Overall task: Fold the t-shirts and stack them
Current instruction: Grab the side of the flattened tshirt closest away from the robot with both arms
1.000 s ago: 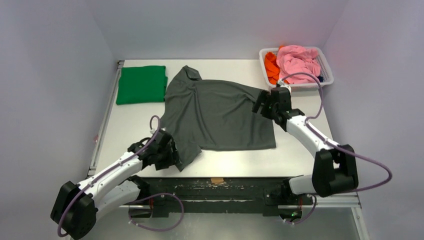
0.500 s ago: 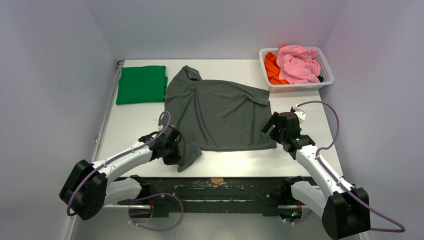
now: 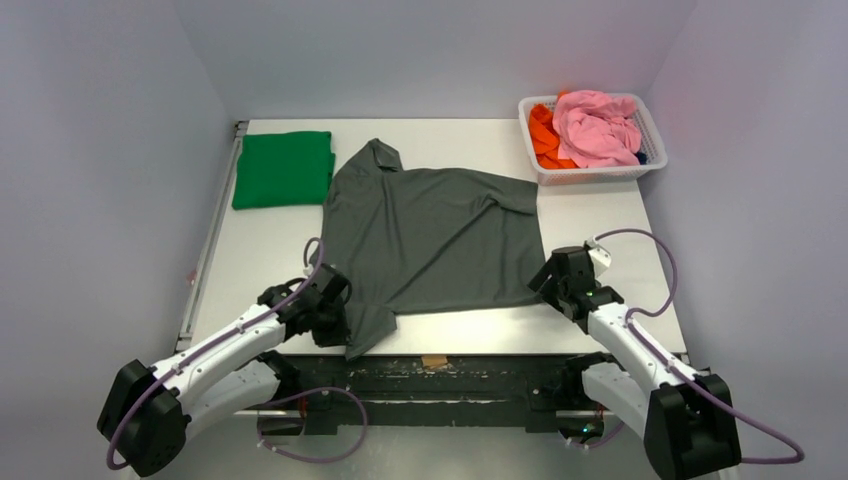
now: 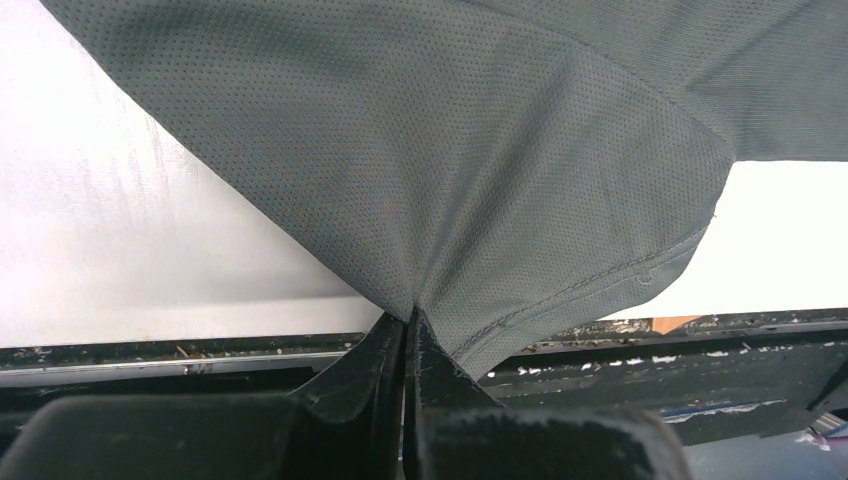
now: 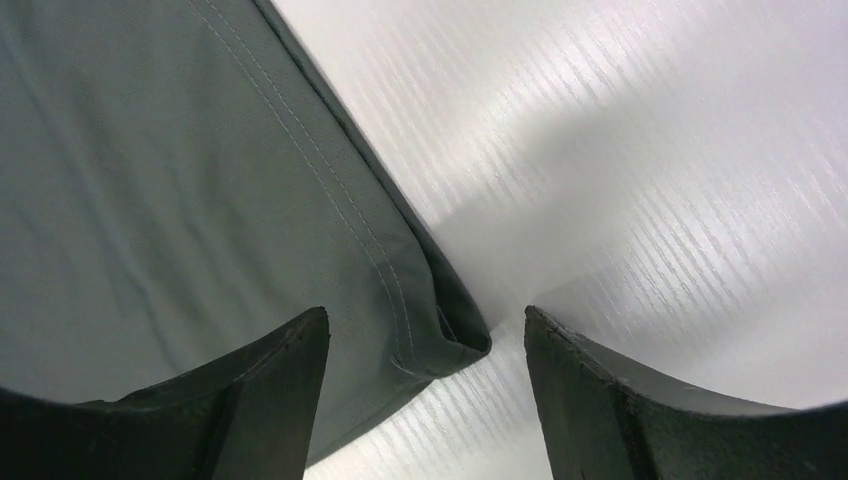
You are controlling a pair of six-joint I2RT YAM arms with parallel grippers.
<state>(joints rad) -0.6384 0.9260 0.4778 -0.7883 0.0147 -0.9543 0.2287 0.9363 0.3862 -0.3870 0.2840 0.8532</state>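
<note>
**Two claws at grey shirt's near edge**

Left claw [image 4: 408, 318]: closed tight, pinching a fold of the grey shirt [image 3: 430, 235] at its near-left sleeve, by the front edge of the desk [image 3: 260, 250].
Right claw [image 5: 425, 330]: jaws apart, straddling the shirt's near-right hem corner, not clamping it.
Desk: white, glossy, faint woodgrain streaks.
Walls [image 3: 440, 50]: plain, pale, on three sides.
Grey shirt: charcoal, fine mesh weave, stitched hem; spread flat mid-desk, collar at the left side, lightly wrinkled.
Green shirt [image 3: 284, 168]: folded rectangle, far-left corner, just beside the grey.
Basket [image 3: 650, 130]: white, far-right corner, holding pink and orange cloth.
</note>
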